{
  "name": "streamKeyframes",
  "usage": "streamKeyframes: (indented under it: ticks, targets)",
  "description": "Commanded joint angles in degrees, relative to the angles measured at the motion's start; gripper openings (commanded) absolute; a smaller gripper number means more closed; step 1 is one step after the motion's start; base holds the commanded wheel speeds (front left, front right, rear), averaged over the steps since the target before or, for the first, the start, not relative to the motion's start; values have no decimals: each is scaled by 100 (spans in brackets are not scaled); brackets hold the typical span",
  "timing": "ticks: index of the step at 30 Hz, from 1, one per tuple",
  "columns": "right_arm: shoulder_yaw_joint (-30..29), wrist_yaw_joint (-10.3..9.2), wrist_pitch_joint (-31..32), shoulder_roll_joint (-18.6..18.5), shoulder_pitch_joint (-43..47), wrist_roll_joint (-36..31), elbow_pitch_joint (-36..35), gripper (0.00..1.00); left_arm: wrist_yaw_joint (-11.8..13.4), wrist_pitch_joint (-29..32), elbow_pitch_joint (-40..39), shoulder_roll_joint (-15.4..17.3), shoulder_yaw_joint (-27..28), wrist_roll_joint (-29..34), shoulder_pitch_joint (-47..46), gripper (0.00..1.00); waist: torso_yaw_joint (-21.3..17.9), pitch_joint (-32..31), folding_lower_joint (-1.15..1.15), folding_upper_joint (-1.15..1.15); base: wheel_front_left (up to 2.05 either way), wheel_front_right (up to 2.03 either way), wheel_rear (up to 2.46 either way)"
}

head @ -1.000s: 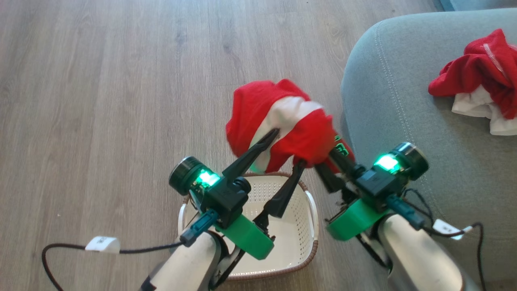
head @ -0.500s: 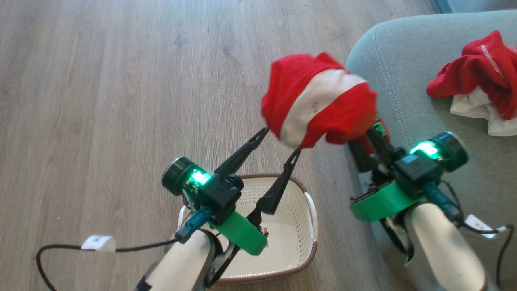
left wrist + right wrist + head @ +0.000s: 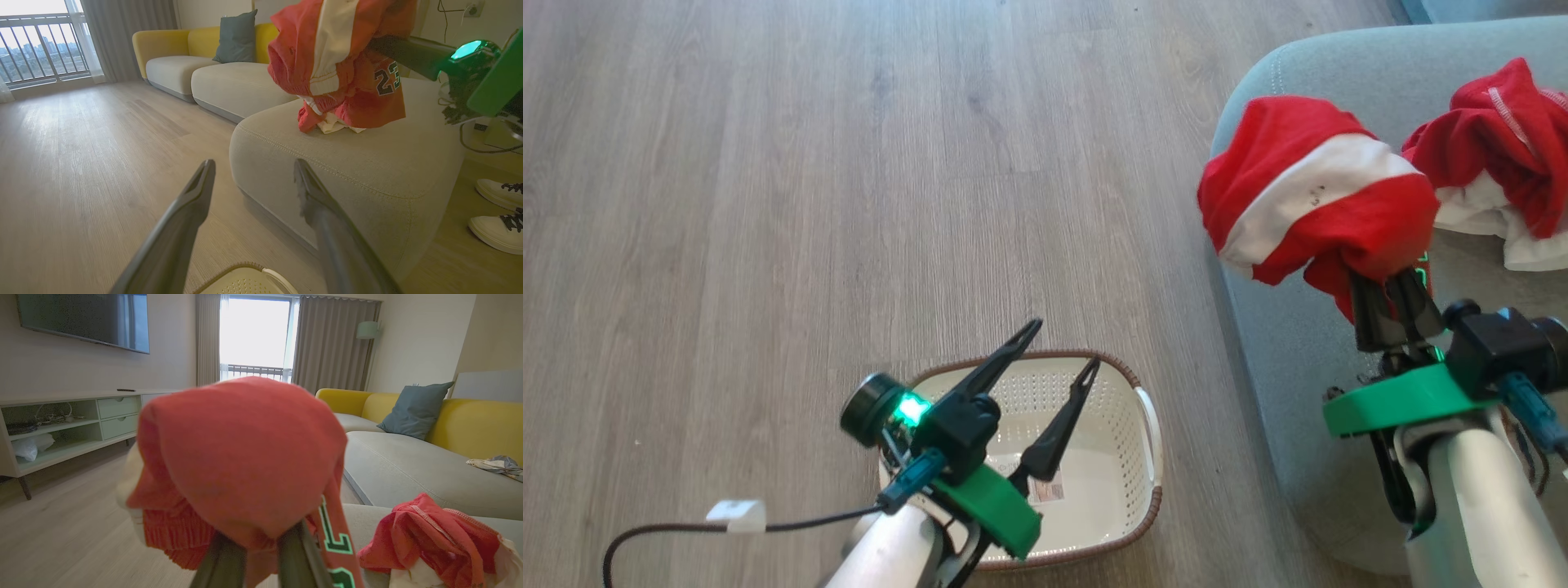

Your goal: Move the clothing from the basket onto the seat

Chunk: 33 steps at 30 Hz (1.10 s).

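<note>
While one red garment (image 3: 1494, 147) lies on the seat (image 3: 1307, 367) and the basket (image 3: 1147, 441) shows no clothing, the right gripper (image 3: 1392, 298), clamped on the red-and-white garment (image 3: 1307, 204), holds it above the seat corner, release pending, and the left gripper (image 3: 1063, 343) hangs spread apart, empty, over the basket.

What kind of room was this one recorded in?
Most likely a home living room: a wall-mounted television above a low media console, a yellow-backed sofa with a blue cushion, and a curtained balcony window.
</note>
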Motion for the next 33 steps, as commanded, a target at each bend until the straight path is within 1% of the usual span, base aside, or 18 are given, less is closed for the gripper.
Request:
streamKeyframes:
  ticks: [1, 5, 11, 23, 33]
  targets:
    - [57, -1, -37, 44, -35, 15, -150, 0, -7, -28, -110, 19, 264, -22, -64, 100, -7, 12, 0, 0, 0, 0, 0]
    - [-108, -1, -37, 97, 73, -219, -71, 0, -52, -28, 122, 46, 408, 72, 56, 100, -37, 30, 0, 0, 0, 0, 0]
    - [-384, -1, -37, 208, 162, -168, 69, 0, -106, -28, 257, 45, 523, 134, 197, 100, -61, 38, 0, 0, 0, 0, 0]
    - [-543, -1, -37, 266, 153, -76, 253, 0, -145, -28, 287, 26, 555, 85, 262, 100, -89, 40, 0, 0, 0, 0, 0]
    - [-570, -1, -37, 277, 133, -48, 242, 0, -153, -28, 225, 21, 575, 41, 300, 100, -85, 46, 0, 0, 0, 0, 0]
